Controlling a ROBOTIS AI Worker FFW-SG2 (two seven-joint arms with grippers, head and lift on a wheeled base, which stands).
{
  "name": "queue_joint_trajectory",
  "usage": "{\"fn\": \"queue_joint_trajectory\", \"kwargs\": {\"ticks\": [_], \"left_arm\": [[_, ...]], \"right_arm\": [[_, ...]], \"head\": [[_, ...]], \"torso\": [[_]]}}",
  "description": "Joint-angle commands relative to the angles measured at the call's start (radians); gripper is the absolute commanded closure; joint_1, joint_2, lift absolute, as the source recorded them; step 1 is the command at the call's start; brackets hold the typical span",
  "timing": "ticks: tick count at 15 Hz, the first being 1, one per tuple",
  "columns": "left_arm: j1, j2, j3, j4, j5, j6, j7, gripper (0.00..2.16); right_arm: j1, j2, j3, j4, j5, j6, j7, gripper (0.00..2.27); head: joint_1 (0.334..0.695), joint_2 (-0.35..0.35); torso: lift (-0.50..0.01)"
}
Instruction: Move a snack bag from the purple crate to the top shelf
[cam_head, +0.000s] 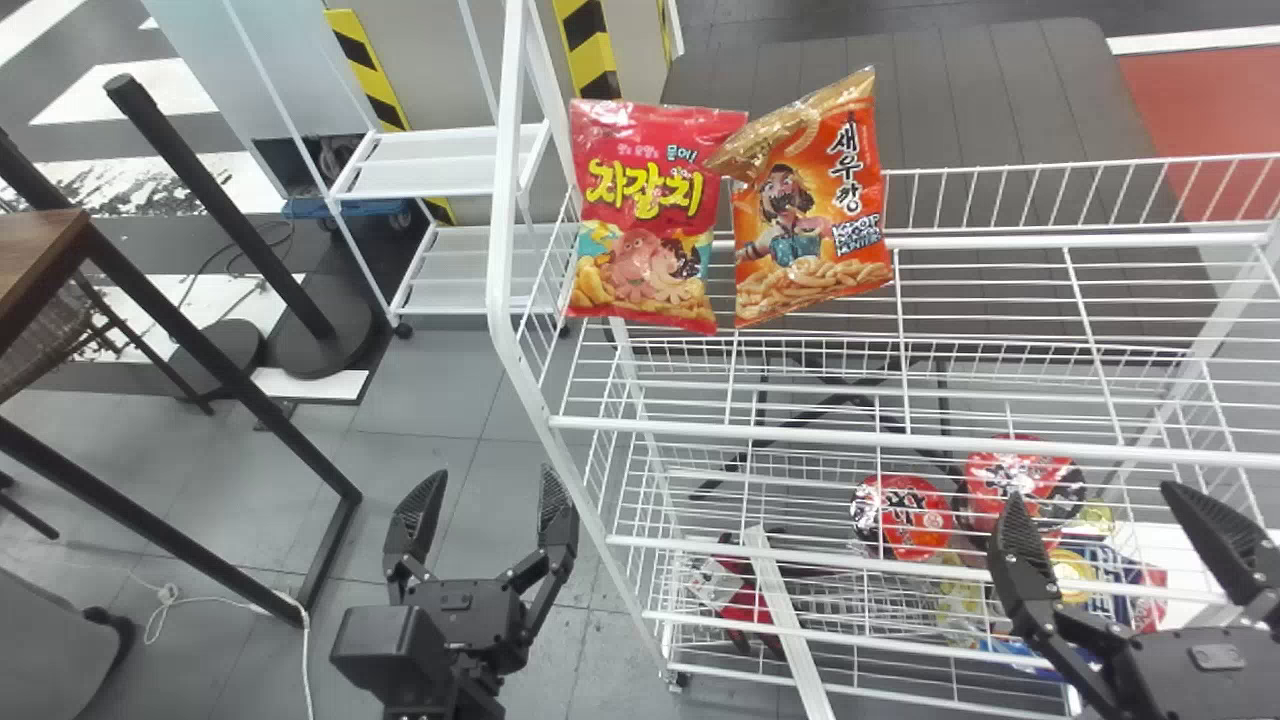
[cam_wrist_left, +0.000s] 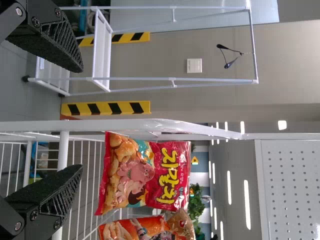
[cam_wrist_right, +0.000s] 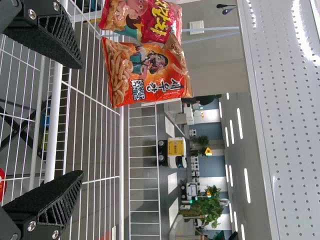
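Two snack bags stand side by side on the white rack's top shelf (cam_head: 1000, 300): a red bag (cam_head: 650, 215) at the left end, an orange bag (cam_head: 812, 200) right beside it. My left gripper (cam_head: 497, 500), open and holding nothing, is low in front, left of the rack. My right gripper (cam_head: 1110, 510) stands open before the rack's right part, also without a load. The left wrist view has the left gripper (cam_wrist_left: 80, 117), the red bag (cam_wrist_left: 145, 172) and part of the orange bag (cam_wrist_left: 145, 229). In the right wrist view are the right gripper (cam_wrist_right: 80, 120) and the orange bag (cam_wrist_right: 145, 72).
The rack's lower baskets hold red-lidded bowls (cam_head: 903, 515) and other packages. Its white left post (cam_head: 505, 200) rises between my left gripper and the bags. A dark-legged wooden table (cam_head: 40, 245) is at the far left, with a small white shelf cart (cam_head: 430, 175) behind.
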Motion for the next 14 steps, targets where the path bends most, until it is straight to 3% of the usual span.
{"fn": "queue_joint_trajectory", "kwargs": {"ticks": [1,14], "left_arm": [[0.000,0.000,-0.001,0.002,0.000,0.000,0.000,0.15],[0.000,0.000,-0.005,0.003,-0.002,0.000,0.005,0.15]], "right_arm": [[-0.001,-0.002,0.000,0.000,-0.002,0.000,-0.002,0.05],[-0.001,-0.006,0.000,0.000,0.000,0.003,-0.003,0.06]], "head": [[0.695,0.233],[0.695,0.229]], "torso": [[0.000],[-0.002]]}}
